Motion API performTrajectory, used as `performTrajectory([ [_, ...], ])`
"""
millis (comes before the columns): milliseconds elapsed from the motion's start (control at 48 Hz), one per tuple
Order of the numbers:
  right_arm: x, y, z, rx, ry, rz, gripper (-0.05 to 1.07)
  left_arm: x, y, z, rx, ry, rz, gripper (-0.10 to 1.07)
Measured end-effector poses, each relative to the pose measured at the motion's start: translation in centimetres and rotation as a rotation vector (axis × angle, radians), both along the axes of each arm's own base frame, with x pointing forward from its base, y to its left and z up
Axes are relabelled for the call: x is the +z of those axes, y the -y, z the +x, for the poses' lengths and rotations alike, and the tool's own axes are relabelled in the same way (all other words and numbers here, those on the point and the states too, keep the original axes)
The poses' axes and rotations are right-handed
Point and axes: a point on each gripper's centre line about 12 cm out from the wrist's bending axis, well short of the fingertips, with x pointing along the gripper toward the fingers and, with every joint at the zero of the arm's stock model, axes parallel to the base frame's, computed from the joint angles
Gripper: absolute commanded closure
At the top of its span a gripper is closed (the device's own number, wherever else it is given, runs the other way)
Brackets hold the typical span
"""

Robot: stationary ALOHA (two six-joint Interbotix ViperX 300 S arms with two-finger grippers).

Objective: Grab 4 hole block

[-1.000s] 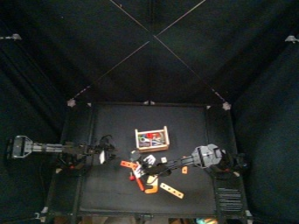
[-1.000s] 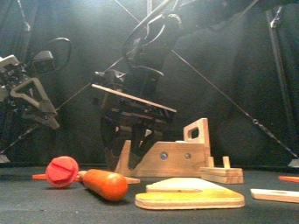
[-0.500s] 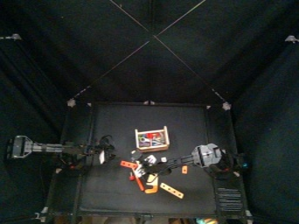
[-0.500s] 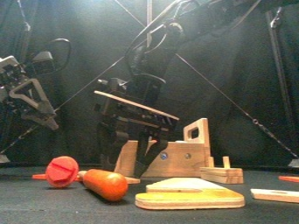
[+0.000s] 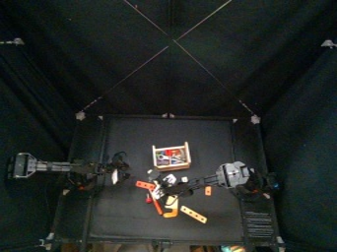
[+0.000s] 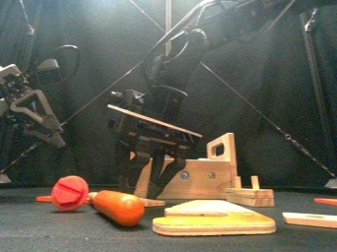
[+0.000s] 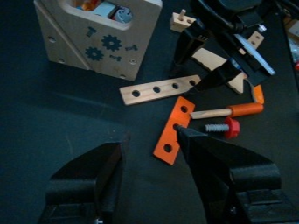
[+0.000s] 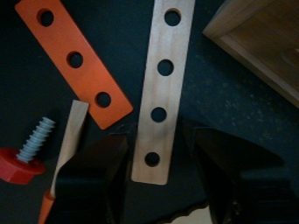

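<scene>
R gripper (image 8: 158,171) hangs low over the parts pile near mid front edge of the worktop, jaws spread wide. They stand one each side of the near end of the 4 hole block (image 8: 162,87), the plain wood strip w/ four holes in a row. Nothing is pinched yet. The strip lies flat on the black top and gaps show btwn it and each jaw. Whether the fingertips already touch the table I can't tell, since the wrist view cuts them off and the front view is cluttered.

Block's position: flat, just beside the orange strip (image 8: 73,59), the two diverging like a V. A red screw (image 8: 24,153) lies beside the orange strip's near end. The wooden box (image 8: 257,44) sits beyond the block, toward the worktop's middle. The block looks free of its neighbours on the gripped end.

L gripper (image 7: 163,162) hovers toward the left edge, jaws also apart and holding nothing. It looks across at the same pile and seems to be resting.

Progress, as I judge it: approach and lining-up are done, w/ the R gripper over the correct piece and straddling it across the narrow width. Left to do: settle fully down if not there yet, close on the strip's edges, then lift it clear. Thin flat piece, so the pinch probably needs to be right at table level or the jaws will slide over the top.
</scene>
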Motion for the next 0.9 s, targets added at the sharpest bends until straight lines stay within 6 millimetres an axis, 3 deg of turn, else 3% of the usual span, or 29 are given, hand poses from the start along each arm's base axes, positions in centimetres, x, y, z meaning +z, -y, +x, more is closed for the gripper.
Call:
performTrajectory([
  [146, 0.1, 0.1, -0.3, -0.011, -0.007, 0.009, 0.51, 0.0, 0.0, 0.0, 0.001, 0.0, -0.001, 0.12],
  [271, 0.3, 0.2, -1.1, -0.024, -0.032, 0.003, 0.59, 0.0, 0.0, 0.0, 0.002, 0.0, -0.002, 0.12],
  [500, 1.6, 0.5, -2.2, -0.013, -0.058, -0.045, 0.6, 0.0, 0.0, 0.0, 0.002, 0.0, -0.002, 0.12],
  [896, 3.4, 0.5, -1.4, 0.0, -0.007, -0.063, 0.6, 0.0, 0.0, 0.0, 0.002, 0.0, -0.001, 0.12],
])
